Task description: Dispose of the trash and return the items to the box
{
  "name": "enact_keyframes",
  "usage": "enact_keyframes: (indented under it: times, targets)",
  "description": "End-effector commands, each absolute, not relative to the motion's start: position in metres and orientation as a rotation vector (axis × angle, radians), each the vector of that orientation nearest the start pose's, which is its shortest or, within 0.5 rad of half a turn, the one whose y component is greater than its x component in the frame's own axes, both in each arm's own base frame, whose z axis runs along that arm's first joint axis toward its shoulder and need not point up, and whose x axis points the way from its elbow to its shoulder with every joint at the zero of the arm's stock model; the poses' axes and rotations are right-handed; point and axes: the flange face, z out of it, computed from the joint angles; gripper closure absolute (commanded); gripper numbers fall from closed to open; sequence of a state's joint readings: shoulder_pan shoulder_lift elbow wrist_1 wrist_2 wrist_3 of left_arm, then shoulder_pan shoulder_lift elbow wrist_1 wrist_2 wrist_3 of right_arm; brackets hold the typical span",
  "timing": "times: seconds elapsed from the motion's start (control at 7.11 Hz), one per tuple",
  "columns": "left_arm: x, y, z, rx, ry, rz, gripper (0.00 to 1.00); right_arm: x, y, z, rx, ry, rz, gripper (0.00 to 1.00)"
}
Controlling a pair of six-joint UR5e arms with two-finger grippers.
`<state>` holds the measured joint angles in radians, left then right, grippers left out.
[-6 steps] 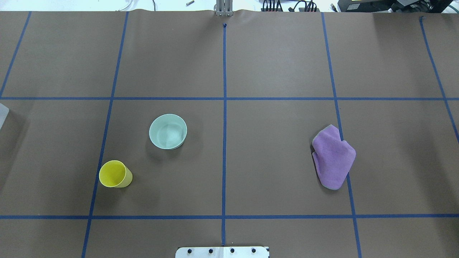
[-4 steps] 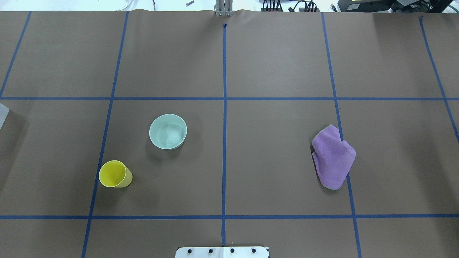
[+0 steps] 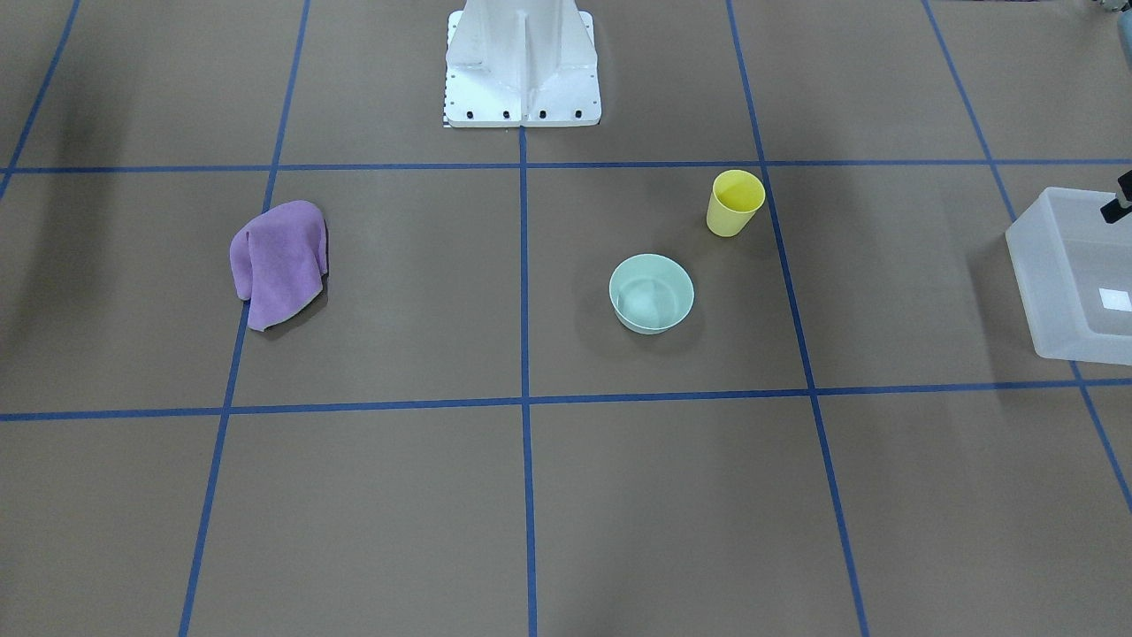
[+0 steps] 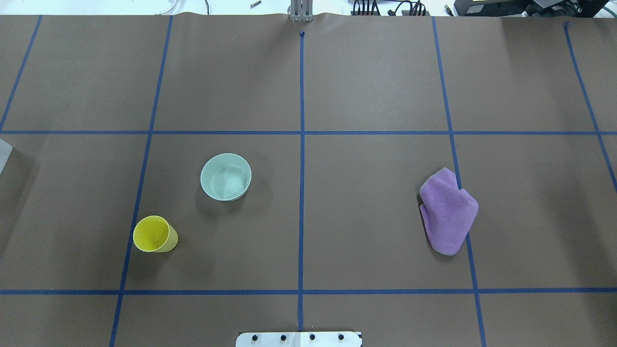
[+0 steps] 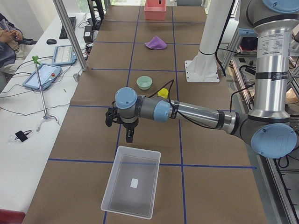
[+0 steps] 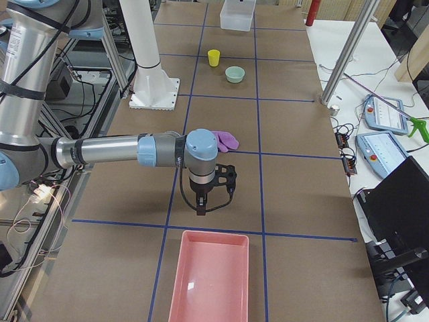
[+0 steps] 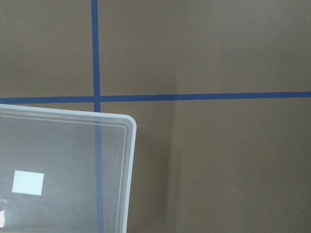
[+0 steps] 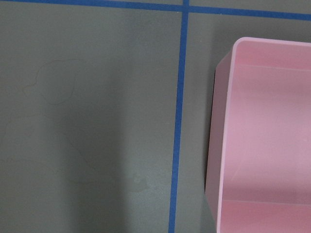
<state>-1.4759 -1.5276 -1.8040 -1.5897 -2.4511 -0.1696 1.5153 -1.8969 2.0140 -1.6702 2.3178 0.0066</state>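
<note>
Brown taped table (image 4: 366, 86): yellow cup (image 4: 155, 234) and mint bowl (image 4: 225, 177) are sitting well apart from the box (image 5: 122, 196).
Near the box's rim the left gripper (image 5: 129, 137) is being held, the right gripper (image 6: 200, 208) far from it; jaw state cannot be told.

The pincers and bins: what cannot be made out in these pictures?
Left pincer: open or shut unclear; small in the exterior left view, cut by the right edge front-facing.
Right pincer: the same; seen only small in the exterior right view.
Box: overhead, only a corner shows at the left edge.
Pink bin: bottom edge cuts it, exterior right view.
</note>
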Motion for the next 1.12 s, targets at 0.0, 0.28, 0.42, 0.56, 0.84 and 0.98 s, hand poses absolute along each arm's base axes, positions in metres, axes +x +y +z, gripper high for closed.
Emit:
enact_keyframes:
  times: [0.0,0.28,0.42,0.56,0.84,0.98]
  targets:
    - [-0.01,-0.483,0.564,0.082,0.894,0.027,0.02,0.045,-0.36,0.587,-0.002,-0.752,-0.047,0.0]
    - [-0.008,-0.482,0.549,0.106,0.901,0.039,0.03,0.044,-0.37,0.572,0.035,-0.755,-0.058,0.0]
    - [-0.008,-0.481,0.542,0.118,0.901,0.047,0.03,0.043,-0.371,0.572,0.028,-0.762,-0.056,0.0]
    - [-0.009,-0.479,0.524,0.163,0.905,0.068,0.02,0.043,-0.371,0.57,0.035,-0.773,-0.059,0.0]
    - [-0.005,-0.472,0.517,0.174,0.909,0.081,0.02,0.04,-0.373,0.57,0.04,-0.778,-0.076,0.0]
    - [0.011,-0.476,0.509,0.151,0.919,0.062,0.02,0.039,-0.372,0.567,0.042,-0.792,-0.072,0.0]
